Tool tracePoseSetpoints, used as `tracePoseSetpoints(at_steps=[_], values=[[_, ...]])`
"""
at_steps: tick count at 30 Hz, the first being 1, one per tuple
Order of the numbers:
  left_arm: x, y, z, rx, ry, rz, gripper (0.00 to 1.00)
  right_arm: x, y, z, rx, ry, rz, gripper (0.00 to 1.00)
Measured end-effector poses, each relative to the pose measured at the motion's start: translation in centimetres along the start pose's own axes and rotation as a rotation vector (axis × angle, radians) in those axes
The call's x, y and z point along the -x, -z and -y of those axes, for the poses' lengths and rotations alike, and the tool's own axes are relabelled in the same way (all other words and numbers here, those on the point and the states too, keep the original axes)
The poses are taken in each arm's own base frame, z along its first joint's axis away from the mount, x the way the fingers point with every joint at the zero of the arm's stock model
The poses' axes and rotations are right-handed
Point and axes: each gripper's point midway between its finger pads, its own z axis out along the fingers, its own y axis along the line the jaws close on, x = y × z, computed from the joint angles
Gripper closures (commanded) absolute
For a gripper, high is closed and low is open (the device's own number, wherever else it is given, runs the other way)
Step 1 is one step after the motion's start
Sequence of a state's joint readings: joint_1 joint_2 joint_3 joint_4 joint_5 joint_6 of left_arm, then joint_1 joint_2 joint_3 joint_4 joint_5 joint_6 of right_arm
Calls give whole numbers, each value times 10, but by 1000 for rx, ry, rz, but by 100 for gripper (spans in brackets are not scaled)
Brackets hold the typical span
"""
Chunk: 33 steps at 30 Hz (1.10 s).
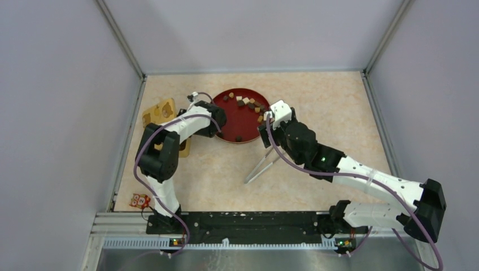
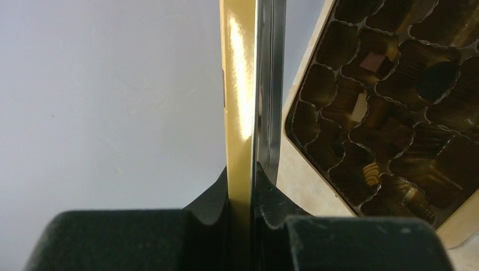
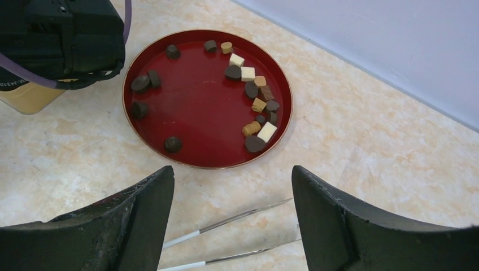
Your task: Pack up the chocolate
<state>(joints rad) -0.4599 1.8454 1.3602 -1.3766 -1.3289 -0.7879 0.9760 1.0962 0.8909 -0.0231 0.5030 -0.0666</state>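
The chocolate (image 3: 251, 90), several small dark, tan and cream pieces, lies on a round red tray (image 3: 197, 107), also in the top view (image 1: 248, 104). A few pieces sit in the gold tin insert (image 2: 395, 113), such as a cream one (image 2: 360, 107). My left gripper (image 2: 251, 169) is shut on the edge of the yellow tin lid (image 2: 240, 84), held edge-on beside the tin; the lid shows at the tray's left (image 1: 159, 110). My right gripper (image 3: 231, 172) is open and empty, held high, with metal tweezers (image 3: 243, 217) lying well below near the tray.
The tweezers (image 1: 262, 166) lie on the marble-patterned table in front of the red tray (image 1: 240, 121). A small orange packet (image 1: 138, 200) lies by the left arm's base. Grey walls close the table on three sides.
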Motion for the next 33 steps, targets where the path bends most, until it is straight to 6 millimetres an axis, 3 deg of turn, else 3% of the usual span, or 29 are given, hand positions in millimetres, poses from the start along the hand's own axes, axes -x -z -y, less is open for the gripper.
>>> tracePoseSetpoints(at_steps=[11,19,24,27,33], values=[[2,-7,13,120,-140,103,100,-25,-10,-12,36,36,-84,26],[-1,-5,44,145,-273,147,95,-17,-13,-14,43,26,-80,26],[-3,-4,50,147,-296,155,77,-17,-13,-14,43,26,-79,26],[-1,-4,49,151,-297,161,58,-16,-13,-14,43,25,-78,26],[0,-2,49,154,-294,172,53,-16,-13,-14,43,25,-78,26]])
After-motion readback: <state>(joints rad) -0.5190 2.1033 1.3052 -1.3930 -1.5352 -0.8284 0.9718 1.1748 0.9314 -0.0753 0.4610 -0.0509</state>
